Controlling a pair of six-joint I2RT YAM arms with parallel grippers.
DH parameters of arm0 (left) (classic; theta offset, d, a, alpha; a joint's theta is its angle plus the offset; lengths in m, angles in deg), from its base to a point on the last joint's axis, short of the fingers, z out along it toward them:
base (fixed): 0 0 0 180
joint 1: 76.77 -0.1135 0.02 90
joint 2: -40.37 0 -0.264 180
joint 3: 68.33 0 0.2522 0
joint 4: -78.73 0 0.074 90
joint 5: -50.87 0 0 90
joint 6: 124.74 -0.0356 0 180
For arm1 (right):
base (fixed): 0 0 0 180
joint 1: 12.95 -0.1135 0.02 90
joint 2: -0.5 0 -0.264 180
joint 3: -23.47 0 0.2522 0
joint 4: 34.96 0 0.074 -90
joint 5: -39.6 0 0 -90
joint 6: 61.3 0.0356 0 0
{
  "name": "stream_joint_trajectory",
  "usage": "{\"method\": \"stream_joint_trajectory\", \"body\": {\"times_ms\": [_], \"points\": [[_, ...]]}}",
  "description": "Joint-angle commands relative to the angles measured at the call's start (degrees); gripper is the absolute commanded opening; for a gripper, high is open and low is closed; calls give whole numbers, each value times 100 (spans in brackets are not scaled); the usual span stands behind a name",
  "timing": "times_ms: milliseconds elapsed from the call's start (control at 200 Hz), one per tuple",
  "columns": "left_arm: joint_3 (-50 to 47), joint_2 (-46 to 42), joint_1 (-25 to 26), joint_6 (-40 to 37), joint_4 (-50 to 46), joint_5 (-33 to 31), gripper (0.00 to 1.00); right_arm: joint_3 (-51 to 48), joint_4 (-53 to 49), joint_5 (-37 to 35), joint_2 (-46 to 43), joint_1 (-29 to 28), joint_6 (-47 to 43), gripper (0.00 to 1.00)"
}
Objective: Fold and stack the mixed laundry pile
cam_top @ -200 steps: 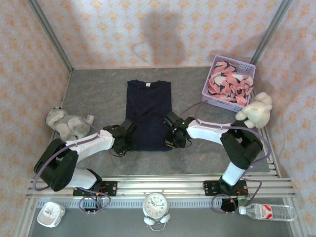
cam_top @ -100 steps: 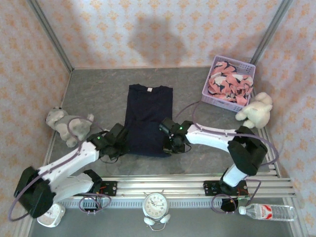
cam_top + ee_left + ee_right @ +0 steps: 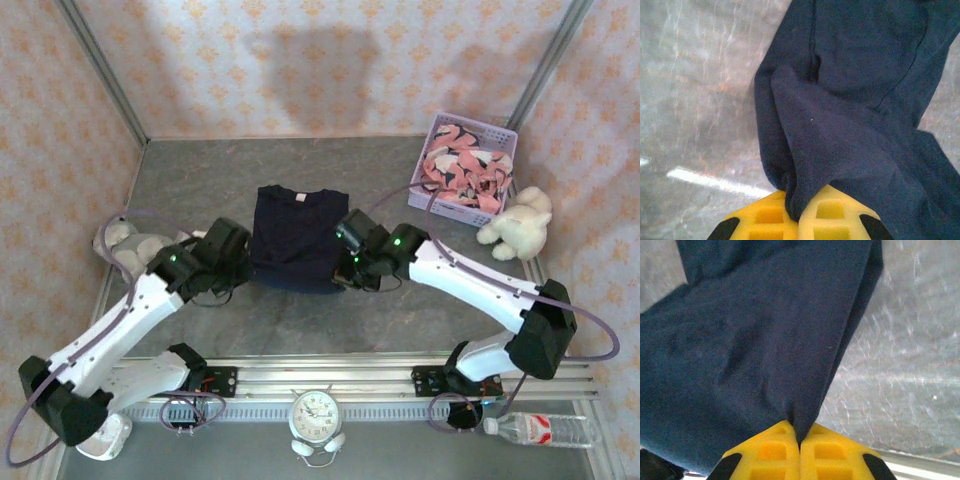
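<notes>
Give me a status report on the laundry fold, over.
Left claw and right claw shut on navy shirt. Pink printed garment in lavender basket. White plush beside basket, clear of shirt.

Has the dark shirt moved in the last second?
Yes. The shirt has had its near edge pulled toward the back wall, away from the clock.

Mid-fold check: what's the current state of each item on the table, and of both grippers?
navy shirt: near hem pinched at both corners and raised, collar end lying flat.
left gripper: shut on the navy shirt.
right gripper: shut on the navy shirt.
pink printed garment: crumpled, unfolded, inside the basket.
lavender basket: upright, holding the pink printed garment.
water bottle: lying on its side.
</notes>
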Motion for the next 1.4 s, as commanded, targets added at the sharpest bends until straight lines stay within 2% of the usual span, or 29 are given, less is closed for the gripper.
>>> {"method": "stream_joint_trajectory", "body": {"times_ms": [0,155,345,405,445,455,465,510,535,575,600,685,811,976,1096,1251,1396], "points": [[555,386,-508,-598,187,-263,0,512,-236,-53,390,386,-327,2],[1489,1467,-1095,-1101,528,39,0,1502,-270,179,1267,1038,-660,2],[3005,3422,-1541,-1591,848,519,0,3061,-443,278,2670,1817,-898,5],[3654,4154,-1667,-1689,903,679,0,3579,-386,261,3209,2062,-869,15],[4191,4629,-1765,-1756,862,829,0,3962,-347,339,3612,2239,-795,30],[4350,4788,-1782,-1776,818,859,1,4044,-316,368,3730,2283,-781,35],[4511,4885,-1801,-1794,779,871,7,4150,-291,379,3814,2325,-766,41],[5300,5621,-1867,-1865,495,854,46,4595,-259,313,4237,2496,-670,57],[5790,5973,-1903,-1915,274,858,58,4837,-222,296,4445,2582,-663,64],[6539,6486,-1953,-1999,-106,874,65,5180,-107,286,4704,2681,-647,71],[7052,6766,-1984,-2028,-337,896,66,5464,-76,310,4864,2749,-642,85],[7969,7264,-2065,-2075,-787,901,66,6118,-105,472,5184,2825,-835,87],[7479,6933,-2112,-2109,-538,842,66,6430,-486,585,5311,2825,-1265,84],[5477,6046,-2035,-1825,388,1309,61,5554,-397,719,5094,2699,-1634,77],[4402,5698,-1822,-1859,783,1645,56,5250,-433,756,5106,2630,-1879,72],[3681,5731,-1491,-1862,914,1849,44,5409,-503,703,5370,2454,-2327,62],[3196,5761,-1371,-1737,1111,1740,43,5910,-699,300,5874,2418,-2488,59]]}}
